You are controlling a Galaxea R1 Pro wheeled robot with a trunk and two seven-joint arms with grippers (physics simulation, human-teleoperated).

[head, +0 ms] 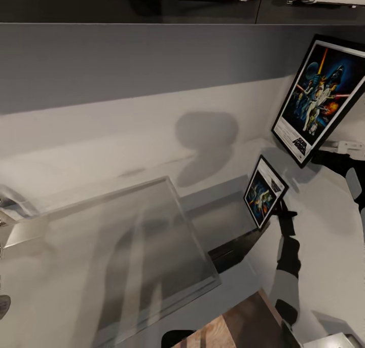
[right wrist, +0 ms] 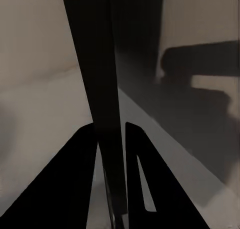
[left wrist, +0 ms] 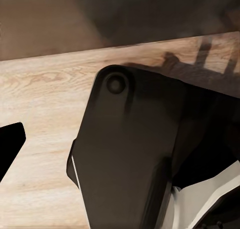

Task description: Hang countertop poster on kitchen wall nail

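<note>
Holding the Poster Above the Countertop

The poster [head: 320,98] is gripped by its right edge in the right gripper [head: 324,158], raised and tilted above the kitchen countertop [head: 61,176]. In the right wrist view, both fingers [right wrist: 135,159] are seen closed against the frame's thin edge [right wrist: 102,89]. An inverted reflection [head: 263,190] is shown in the glossy slab. The left gripper's opening cannot be determined.
</note>
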